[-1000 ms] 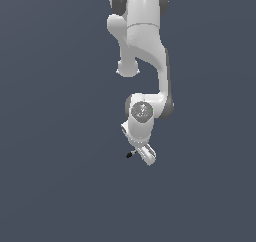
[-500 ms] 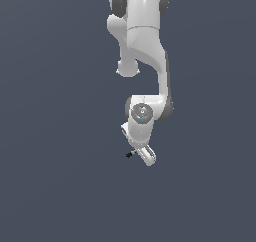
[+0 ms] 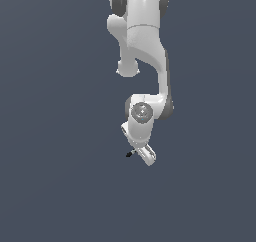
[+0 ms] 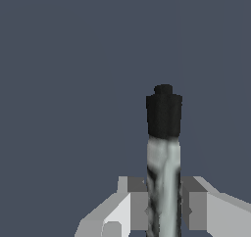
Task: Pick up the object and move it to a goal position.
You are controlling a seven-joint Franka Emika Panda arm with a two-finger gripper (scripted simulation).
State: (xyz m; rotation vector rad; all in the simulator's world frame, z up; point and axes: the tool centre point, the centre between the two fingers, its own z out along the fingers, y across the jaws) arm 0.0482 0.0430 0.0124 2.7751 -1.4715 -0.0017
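The rod (image 4: 163, 172) has a grey shaft and a black tip (image 4: 164, 114). In the wrist view it sits between my two fingers (image 4: 137, 201), which press against its shaft on both sides. My gripper (image 4: 163, 204) is shut on the rod. In the exterior view the white arm reaches down from the top, and the gripper (image 3: 140, 153) is at its lower end. The rod's black tip (image 3: 129, 154) sticks out from the gripper toward the exterior view's left. No goal marker shows in either view.
A plain dark grey-blue surface (image 3: 60, 136) fills the background in both views. No other object is in sight.
The arm and gripper have barely moved. The rod stays in the gripper with its black tip out to the exterior view's left.
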